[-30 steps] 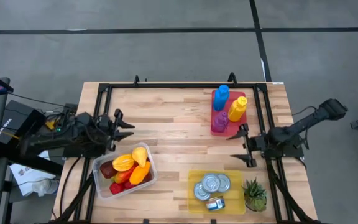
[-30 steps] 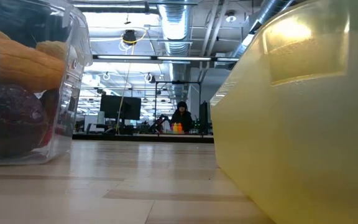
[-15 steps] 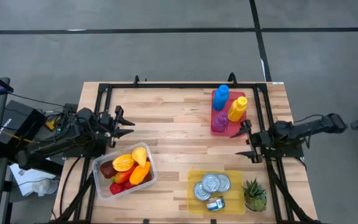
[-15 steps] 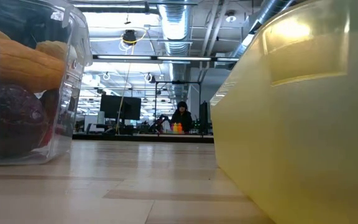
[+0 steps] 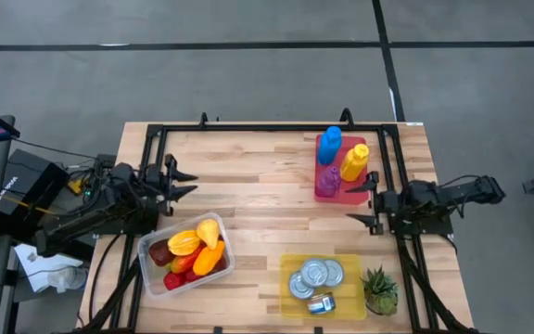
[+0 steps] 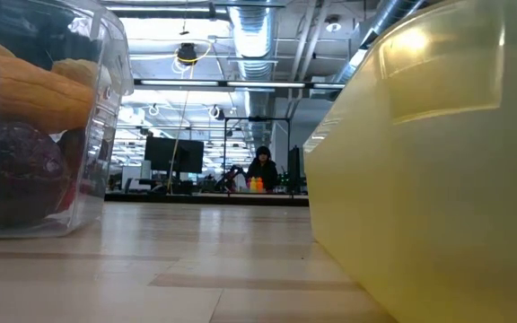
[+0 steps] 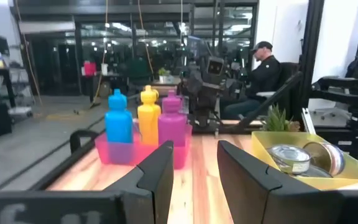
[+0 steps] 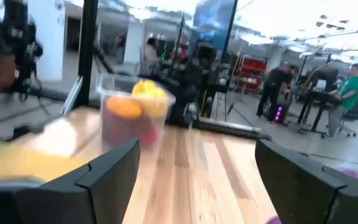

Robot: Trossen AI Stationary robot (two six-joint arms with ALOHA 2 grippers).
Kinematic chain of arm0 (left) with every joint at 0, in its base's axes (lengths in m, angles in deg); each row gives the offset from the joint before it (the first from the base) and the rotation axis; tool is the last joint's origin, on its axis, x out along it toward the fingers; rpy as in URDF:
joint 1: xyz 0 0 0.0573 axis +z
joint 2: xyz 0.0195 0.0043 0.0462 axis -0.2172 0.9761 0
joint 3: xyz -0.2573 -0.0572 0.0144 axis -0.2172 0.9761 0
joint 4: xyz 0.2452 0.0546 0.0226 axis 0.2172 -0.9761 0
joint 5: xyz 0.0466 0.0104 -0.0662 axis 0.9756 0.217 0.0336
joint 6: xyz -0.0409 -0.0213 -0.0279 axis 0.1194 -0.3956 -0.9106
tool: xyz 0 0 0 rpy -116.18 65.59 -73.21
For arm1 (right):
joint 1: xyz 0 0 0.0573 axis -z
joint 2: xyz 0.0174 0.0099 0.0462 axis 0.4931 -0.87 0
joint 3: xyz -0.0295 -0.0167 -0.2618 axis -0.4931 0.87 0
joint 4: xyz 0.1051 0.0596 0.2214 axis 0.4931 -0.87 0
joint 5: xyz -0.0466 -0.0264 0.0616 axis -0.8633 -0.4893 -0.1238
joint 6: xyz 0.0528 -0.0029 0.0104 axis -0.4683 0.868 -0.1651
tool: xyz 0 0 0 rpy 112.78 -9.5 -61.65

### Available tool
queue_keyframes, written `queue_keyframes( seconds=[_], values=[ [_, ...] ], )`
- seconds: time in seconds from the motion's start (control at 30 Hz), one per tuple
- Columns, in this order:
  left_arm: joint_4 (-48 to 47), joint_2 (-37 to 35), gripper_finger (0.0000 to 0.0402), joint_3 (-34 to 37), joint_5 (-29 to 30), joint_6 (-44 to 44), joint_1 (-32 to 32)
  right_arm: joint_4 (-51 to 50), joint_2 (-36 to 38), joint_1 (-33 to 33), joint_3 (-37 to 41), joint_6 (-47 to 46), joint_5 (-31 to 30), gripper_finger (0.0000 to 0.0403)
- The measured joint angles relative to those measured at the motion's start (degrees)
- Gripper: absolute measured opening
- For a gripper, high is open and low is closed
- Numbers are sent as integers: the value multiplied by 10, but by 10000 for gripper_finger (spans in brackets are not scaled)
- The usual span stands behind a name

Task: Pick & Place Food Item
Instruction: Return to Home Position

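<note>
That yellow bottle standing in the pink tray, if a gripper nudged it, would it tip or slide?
Probably tip: the yellow bottle is tall, narrow and upright. The pink tray and the blue bottle and purple bottle beside it would likely block sliding. It looks plastic, so probably light.

Top-down: grey concrete floor (image 5: 248,93) all round the wooden table (image 5: 267,186), dark tape lines (image 5: 248,44) crossing it. Table level now: big open workshop, silver ceiling ducts (image 6: 257,36) running into the distance, strip lights (image 6: 206,82) on, bright overall. Dark monitor (image 6: 174,154) far back, w/ a person in a dark top (image 6: 262,167) just beside it. Left wrist cam: dark glass partition (image 7: 104,43) dotted w/ light reflections, a person in a cap (image 7: 267,65) seated. Right wrist cam: blue screen (image 8: 213,18) up high, red racks (image 8: 248,70), a person in dark clothes (image 8: 282,87) standing, another in green (image 8: 352,84) farther off.
</note>
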Motion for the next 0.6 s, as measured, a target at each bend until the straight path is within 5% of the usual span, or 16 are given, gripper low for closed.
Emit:
queue_keyframes(
  seconds=[0.6],
  values=[
    [2,19,118,0,3,5,0,-27,-11,1,0,-62,-2,309]
  ],
)
